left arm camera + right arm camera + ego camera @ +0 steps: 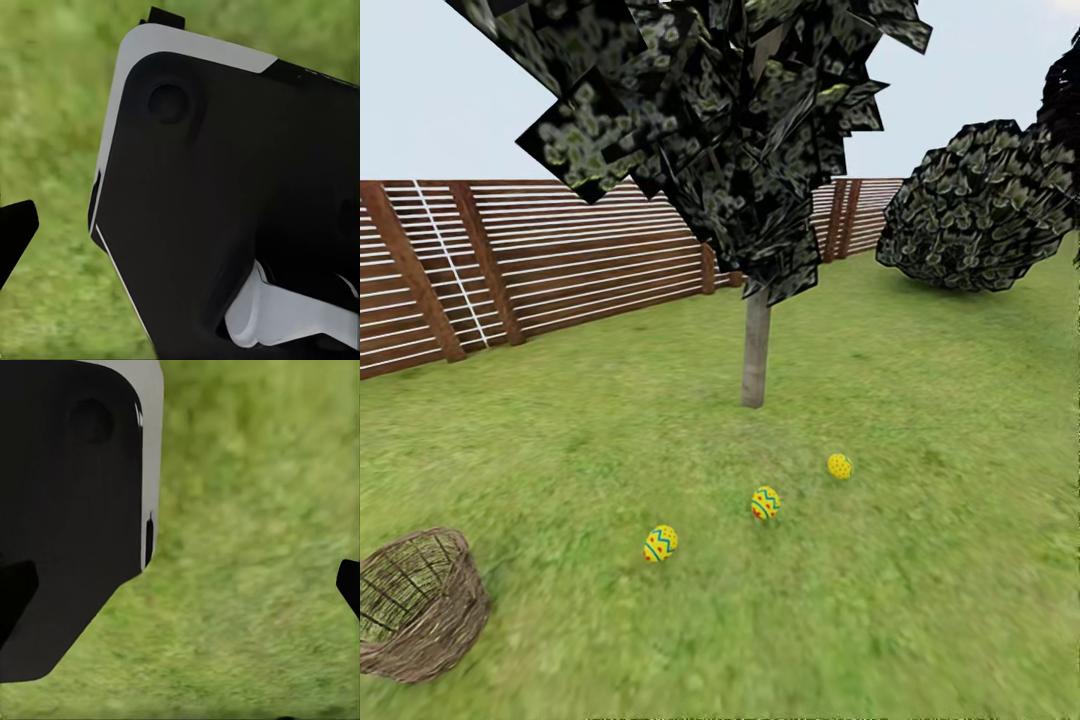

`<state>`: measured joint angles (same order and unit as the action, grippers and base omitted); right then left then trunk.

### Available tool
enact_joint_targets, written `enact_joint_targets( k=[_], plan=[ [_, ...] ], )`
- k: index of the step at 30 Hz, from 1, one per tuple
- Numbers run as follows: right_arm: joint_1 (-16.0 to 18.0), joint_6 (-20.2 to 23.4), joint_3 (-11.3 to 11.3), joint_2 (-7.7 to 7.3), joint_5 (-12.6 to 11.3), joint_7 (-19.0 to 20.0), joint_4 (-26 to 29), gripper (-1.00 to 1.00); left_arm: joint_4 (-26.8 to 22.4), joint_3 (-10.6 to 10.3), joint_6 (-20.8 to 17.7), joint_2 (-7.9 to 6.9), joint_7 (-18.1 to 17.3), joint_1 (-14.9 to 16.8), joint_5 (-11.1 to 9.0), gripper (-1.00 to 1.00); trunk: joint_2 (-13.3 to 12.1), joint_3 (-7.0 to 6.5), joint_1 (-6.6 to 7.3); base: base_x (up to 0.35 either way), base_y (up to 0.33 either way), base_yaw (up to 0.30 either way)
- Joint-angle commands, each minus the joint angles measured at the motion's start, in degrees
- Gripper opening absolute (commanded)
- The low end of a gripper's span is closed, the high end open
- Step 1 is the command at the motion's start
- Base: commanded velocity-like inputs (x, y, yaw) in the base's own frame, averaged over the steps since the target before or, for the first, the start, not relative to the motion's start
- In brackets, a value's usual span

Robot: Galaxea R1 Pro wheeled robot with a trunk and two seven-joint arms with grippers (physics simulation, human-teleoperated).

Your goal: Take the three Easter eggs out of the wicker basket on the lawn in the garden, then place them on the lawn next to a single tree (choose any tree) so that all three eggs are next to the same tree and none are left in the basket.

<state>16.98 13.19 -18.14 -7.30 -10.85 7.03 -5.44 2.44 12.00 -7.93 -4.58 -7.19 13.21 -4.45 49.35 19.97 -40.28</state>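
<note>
The three eggs (764, 502) lie in a row on the lawn (920, 600) near the tree (756, 345), the basket (420, 603) stands empty at near left, so the task seems not yet done; how open either pincer is, I cannot tell.

Open lawn (920, 600) is seen around three eggs (765, 502); a tree trunk (756, 345) stands at 12 o'clock, a basket (420, 603) at 8 o'clock.
</note>
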Motion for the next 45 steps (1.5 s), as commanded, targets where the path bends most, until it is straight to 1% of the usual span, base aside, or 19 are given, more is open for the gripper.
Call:
enact_joint_targets(
  k=[1, 12, 17, 19, 24, 30, 35, 43, 45],
  plan=[
    [0.07, 0.09, -0.5, 0.02, -0.57, 0.27, -0.09, 1.0, 0.11, 0.13, -0.16, -0.01, -0.19, 0.07, -0.48, 1.0, -0.37, -0.03, 0.22, 0.0, 0.0, -0.077],
    [0.07, 0.15, -0.5, 0.02, -0.55, 0.27, -0.16, 1.0, 0.14, 0.13, 0.43, -0.08, -0.18, 0.07, -0.48, 1.0, -4.78, -0.96, 2.64, 0.0, 0.0, -0.078],
    [-1.16, 0.12, -0.49, 0.07, -0.56, 0.27, -0.18, 1.0, 0.5, 0.13, 0.45, -0.24, -0.19, 0.07, -0.51, 1.0, -6.78, -1.38, 3.74, 0.0, 0.0, -0.087],
    [-1.89, -0.02, -0.48, 0.36, -0.57, 0.27, -0.18, 1.0, 0.59, 0.13, 0.56, -0.31, -0.24, 0.07, -0.54, 1.0, -7.58, -1.55, 4.18, 0.0, 0.0, -0.089],
    [-2.26, -0.02, -0.42, 0.67, -0.58, 0.27, -0.11, 1.0, 0.63, 0.13, 1.03, -0.27, -0.27, 0.05, -0.56, 1.0, -9.59, -1.98, 5.27, 0.0, 0.0, -0.088],
    [-2.3, -0.02, -0.33, 0.59, -0.76, 0.29, 0.07, 1.0, 0.62, 0.13, 1.14, -0.31, -0.27, 0.07, -0.52, 1.0, -12.0, -2.49, 6.59, 0.0, 0.0, -0.075],
    [-2.3, -0.03, -0.41, 0.69, -0.74, 0.32, 0.23, 1.0, 0.32, 0.04, 1.35, -0.15, -0.2, 0.07, -0.33, 1.0, -12.0, -2.31, 6.59, 0.0, 0.0, -0.013],
    [-2.3, -0.1, -0.57, 0.66, -0.27, 0.27, 0.24, 1.0, 0.26, 0.0, 1.33, -0.71, -0.19, 0.06, -0.49, 1.0, -12.0, -2.29, 6.59, 0.0, 0.0, 0.0],
    [-2.3, -0.1, -0.64, 0.68, -0.24, 0.27, 0.24, 1.0, 0.51, 0.07, 1.01, -0.32, -0.19, 0.06, -0.5, 1.0, -12.0, -2.29, 6.59, 0.0, 0.0, 0.0]
  ],
)
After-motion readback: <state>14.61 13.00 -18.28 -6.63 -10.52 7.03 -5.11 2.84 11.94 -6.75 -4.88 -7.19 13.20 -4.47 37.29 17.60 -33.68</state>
